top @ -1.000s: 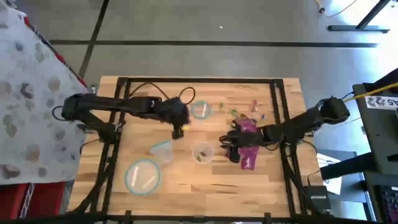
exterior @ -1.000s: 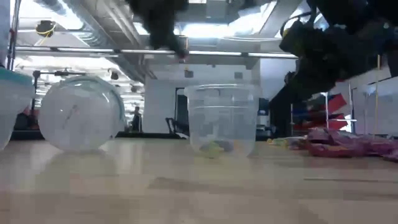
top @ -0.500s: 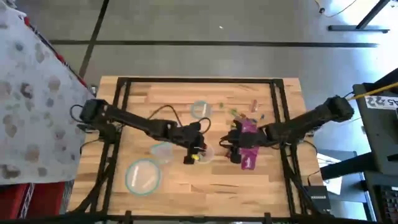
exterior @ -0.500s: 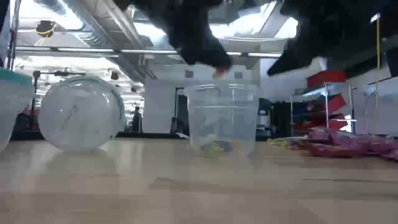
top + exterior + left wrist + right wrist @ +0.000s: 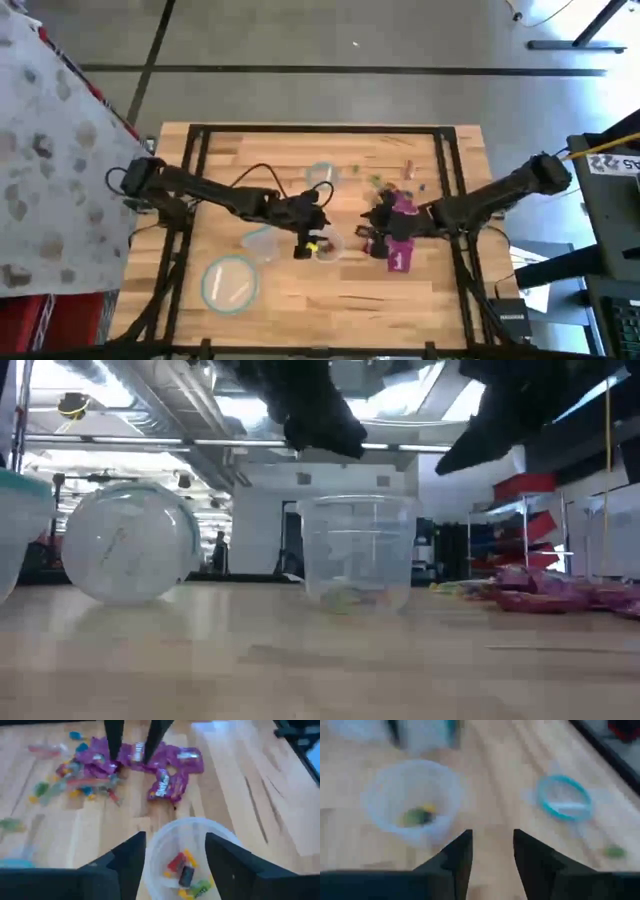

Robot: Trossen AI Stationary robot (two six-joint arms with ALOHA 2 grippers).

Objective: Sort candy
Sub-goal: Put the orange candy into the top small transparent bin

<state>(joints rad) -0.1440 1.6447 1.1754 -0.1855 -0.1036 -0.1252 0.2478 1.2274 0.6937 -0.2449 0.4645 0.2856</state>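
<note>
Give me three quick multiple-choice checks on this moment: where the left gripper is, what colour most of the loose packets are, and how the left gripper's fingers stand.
1. Where is the left gripper?
A. Over the clear cup holding a few sweets
B. Over the purple packets
C. Off the table

2. What colour are most of the packets in the candy pile?
A. Yellow
B. Magenta-purple
C. White

3. How do the left gripper's fingers stand?
A. Shut on a packet
B. Shut with nothing between them
C. Open, nothing between them

Answers: 1 A, the left wrist view looks straight down into the cup between the fingers. 2 B, the packets beyond the cup are purple, with small mixed sweets beside them. 3 C, the two fingers stand apart with only the cup showing between them.
</note>
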